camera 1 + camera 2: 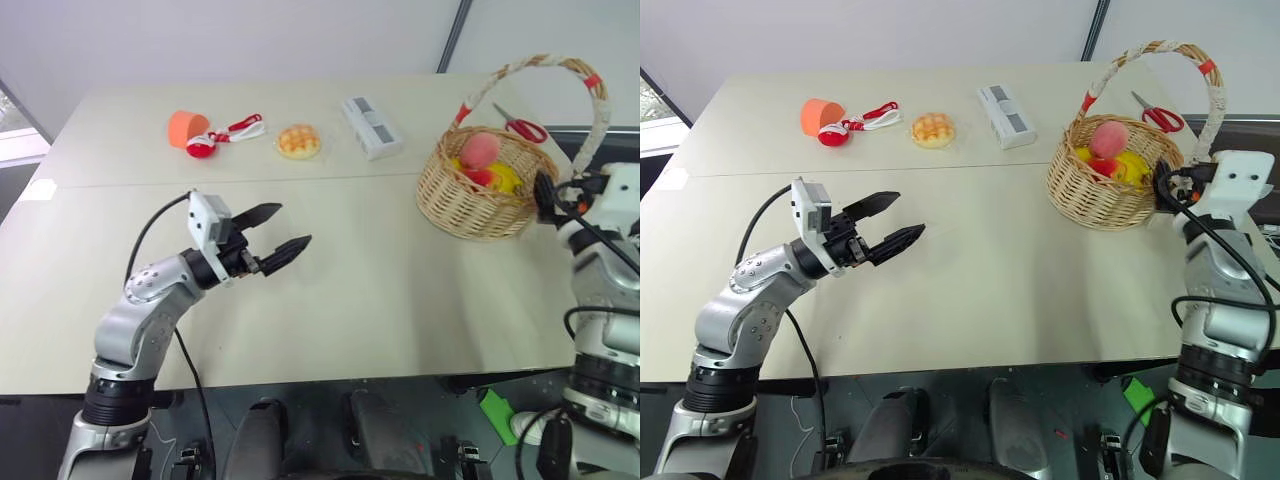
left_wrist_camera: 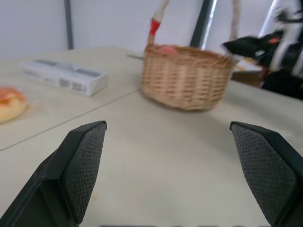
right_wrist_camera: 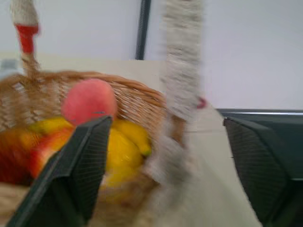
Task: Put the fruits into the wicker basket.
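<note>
Round tan woven wicker basket (image 1: 1108, 190), tall arched handle wrapped in white cloth with red tape bands: stands on the pale beige table (image 1: 970, 290) at the right of the head-camera frame, towards the far edge. Contents: one round pink-orange peach (image 1: 1108, 138) on top; yellow bananas (image 1: 1132, 166) beneath and beside it; a red-and-yellow mango-like fruit (image 3: 38, 151) low in the basket, seen in the right wrist view, though blur there makes it hard to say whether one or two such fruits lie together. Right gripper (image 3: 165, 156): at the basket's right side, just beside the rim and the foot of the handle, fingers spread wide with the handle post between them, holding nothing. Left gripper (image 1: 890, 225): left of frame centre, over bare table, well apart from the basket, black fingers wide apart and empty. Far side of the table, upper left to upper centre: orange cup (image 1: 820, 115) lying on its side; red-and-white small item with a cord (image 1: 855, 126) beside it; round tan criss-cross-patterned bun (image 1: 933, 130); white rectangular box (image 1: 1006, 116). Red-handled scissors (image 1: 1160, 116) lie behind the basket, upper right.
</note>
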